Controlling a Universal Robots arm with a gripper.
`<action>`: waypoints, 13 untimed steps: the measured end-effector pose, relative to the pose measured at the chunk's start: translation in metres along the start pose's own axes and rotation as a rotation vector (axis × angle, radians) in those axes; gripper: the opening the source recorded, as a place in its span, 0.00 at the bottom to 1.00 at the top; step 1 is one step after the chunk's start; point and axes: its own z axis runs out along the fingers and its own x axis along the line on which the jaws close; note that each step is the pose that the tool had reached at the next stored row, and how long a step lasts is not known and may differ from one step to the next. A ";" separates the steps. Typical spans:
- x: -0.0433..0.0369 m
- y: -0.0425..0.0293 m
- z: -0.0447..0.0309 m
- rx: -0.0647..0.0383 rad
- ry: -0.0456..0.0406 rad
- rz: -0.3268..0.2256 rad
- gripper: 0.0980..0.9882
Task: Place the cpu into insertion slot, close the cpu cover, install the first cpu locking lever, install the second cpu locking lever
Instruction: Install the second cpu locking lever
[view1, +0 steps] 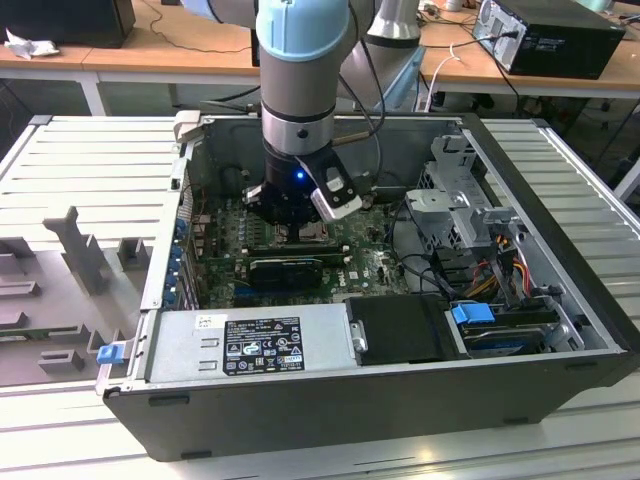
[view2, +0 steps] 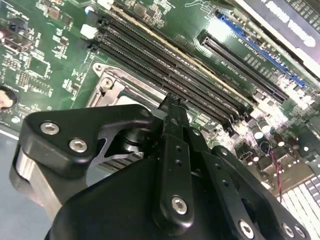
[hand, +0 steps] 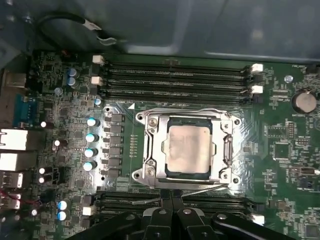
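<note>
Exterior view first: your arm drops straight into the open computer case (view1: 560, 300), a dark boxy metal shell lying on a ribbed pale worktop (view1: 90, 160). The hand (view1: 290, 215) sits low over the green motherboard (view1: 375, 262), at about 12 o'clock from the long black graphics card (view1: 288, 268). A grey power supply (view1: 250, 345) with a sticker runs along the near wall.

Second wrist view: the hand (view2: 172, 102) is matte black with shiny screw heads, and its fingers (view2: 175, 130) are pressed together into one narrow blade, clamped on nothing. The tip hovers right at the edge of the insertion slot (view2: 107, 87), beside the long black ribbed memory slots (view2: 170, 65).

First wrist view: the cpu (hand: 189, 147) is already seated, a flat square with a dull silvery-beige top, in the insertion slot (hand: 226, 150). The cpu cover (hand: 155, 152), a thin grey metal frame, lies flat around it. The hand (hand: 171, 197) touches the socket's edge at 6 o'clock, by a thin wire lever (hand: 200, 190).
</note>
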 end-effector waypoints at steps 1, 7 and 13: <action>0.0010 -0.0002 0.0018 -0.002 -0.0001 0.001 0.01; 0.0095 -0.0152 0.0012 -0.079 -0.0033 0.000 0.01; 0.0152 -0.0180 0.0032 -0.129 -0.0020 -0.023 0.01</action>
